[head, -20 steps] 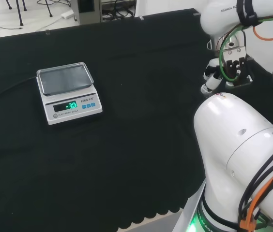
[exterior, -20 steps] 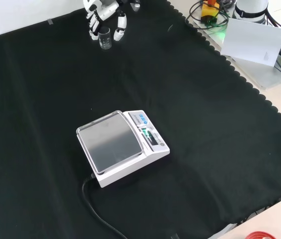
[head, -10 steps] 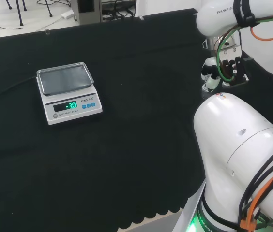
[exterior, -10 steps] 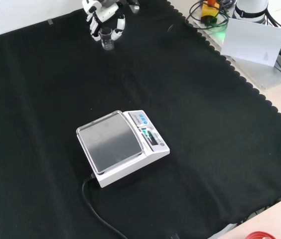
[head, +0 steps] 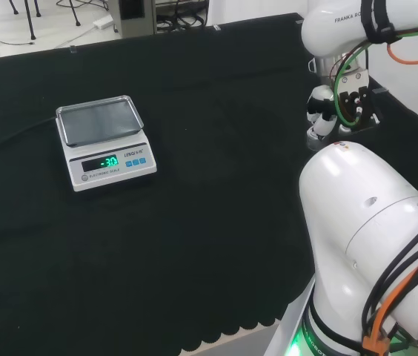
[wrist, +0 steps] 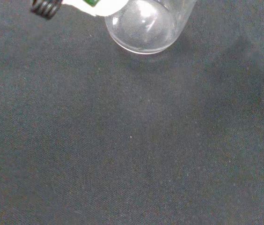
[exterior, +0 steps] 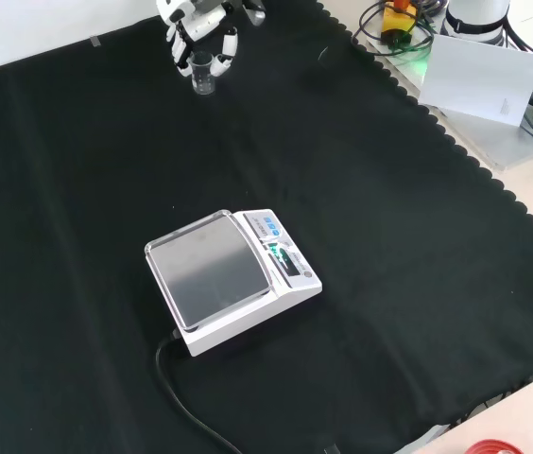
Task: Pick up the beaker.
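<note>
A small clear beaker (exterior: 203, 74) stands upright at the far edge of the black cloth in the front view. The black and white hand (exterior: 197, 21) comes down over it, and its fingers (exterior: 182, 52) and thumb flank the glass on both sides, curled in against it. In the wrist view the beaker (wrist: 143, 23) is close and seen from above, with a white part of the hand (wrist: 96, 5) against its side. I cannot tell whether its base is off the cloth. In the head view the hand (head: 322, 113) sits behind the arm's white link.
A white electronic scale (exterior: 231, 278) with a steel pan sits mid-cloth, with its black cable (exterior: 183, 397) running toward the front edge; it also shows in the head view as the scale (head: 105, 141). A white sheet (exterior: 479, 76) and cables lie off the cloth at right. The arm's big link (head: 372, 245) stands near.
The hand's fingers have drawn in from a wider spread to close against the beaker. The hand shifted slightly; the scale has not moved.
</note>
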